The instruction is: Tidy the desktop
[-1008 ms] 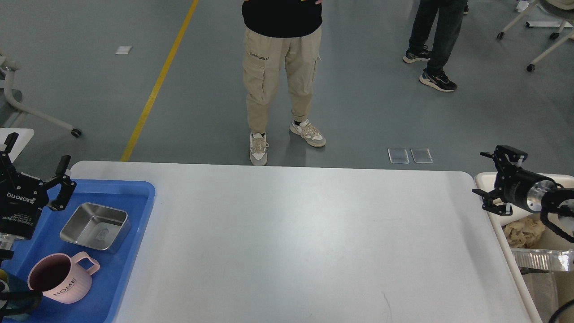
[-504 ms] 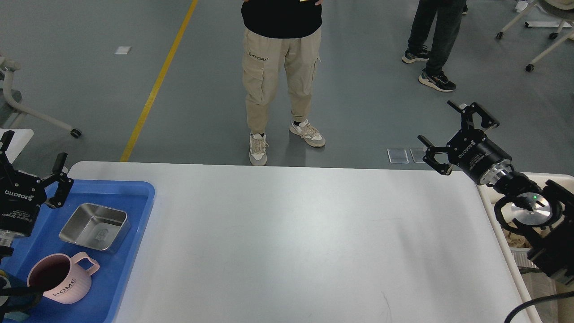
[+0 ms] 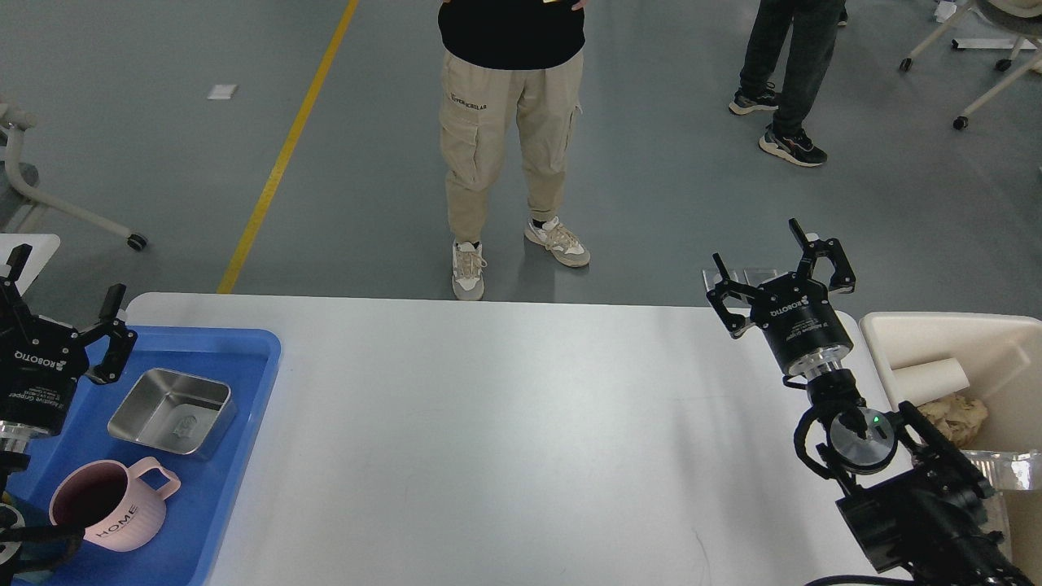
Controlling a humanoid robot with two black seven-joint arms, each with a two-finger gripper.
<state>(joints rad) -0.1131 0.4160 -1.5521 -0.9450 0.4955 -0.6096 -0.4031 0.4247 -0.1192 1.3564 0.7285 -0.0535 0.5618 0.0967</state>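
Note:
The white desktop (image 3: 521, 431) fills the middle of the head view, its surface bare between the two arms. My left gripper (image 3: 63, 289) hangs open over the far left corner of the blue tray (image 3: 236, 407), nothing between its fingers. My right gripper (image 3: 777, 264) stands open above the desktop's far right corner, fingers pointing away from me and holding nothing.
In the blue tray lie a steel square dish (image 3: 172, 411) and a pink mug (image 3: 110, 503) marked HOME. A cream bin (image 3: 895, 330) at the right edge holds a paper cup (image 3: 932, 378) and crumpled paper. Two people stand beyond the far edge.
My right arm has swung left from over the bin to above the desktop's far right corner, its gripper still open. The left gripper has barely shifted.

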